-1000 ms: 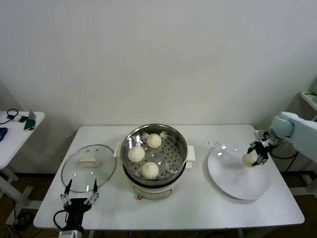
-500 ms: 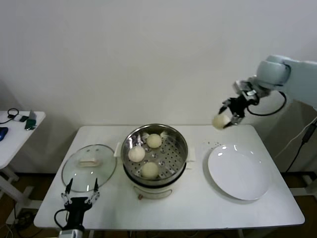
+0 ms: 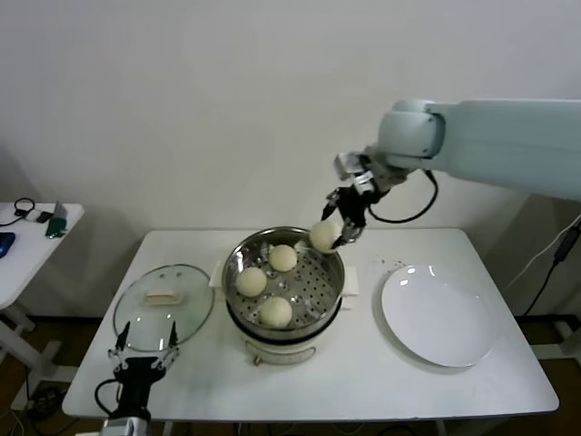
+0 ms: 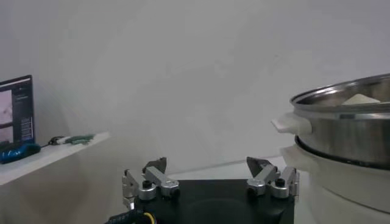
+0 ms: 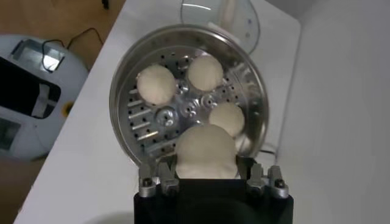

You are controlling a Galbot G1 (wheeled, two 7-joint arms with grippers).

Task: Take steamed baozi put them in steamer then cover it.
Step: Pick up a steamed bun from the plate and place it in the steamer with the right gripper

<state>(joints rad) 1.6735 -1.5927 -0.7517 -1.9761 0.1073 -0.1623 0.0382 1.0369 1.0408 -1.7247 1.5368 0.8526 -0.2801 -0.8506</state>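
Observation:
The steel steamer (image 3: 322, 309) stands mid-table on its white base, holding three baozi (image 3: 282, 258), (image 3: 251, 282), (image 3: 275, 312) on the perforated tray. My right gripper (image 3: 336, 227) is shut on a fourth baozi (image 3: 322, 236) and holds it in the air above the steamer's far right rim. In the right wrist view that baozi (image 5: 205, 152) sits between the fingers above the steamer (image 5: 122, 91), with the three others below. My left gripper (image 3: 143, 352) is open and empty at the table's front left, in front of the lid; it also shows in the left wrist view (image 4: 208, 175).
A glass lid (image 3: 163, 307) with a cream knob lies flat left of the steamer. An empty white plate (image 3: 438, 315) lies on the right. A small side table (image 3: 27, 238) with gadgets stands at the far left. A wall is close behind.
My right gripper lifted the baozi off the white plate, carried it up and leftward, and now holds it over the steamer's far right rim. The left arm barely moved.

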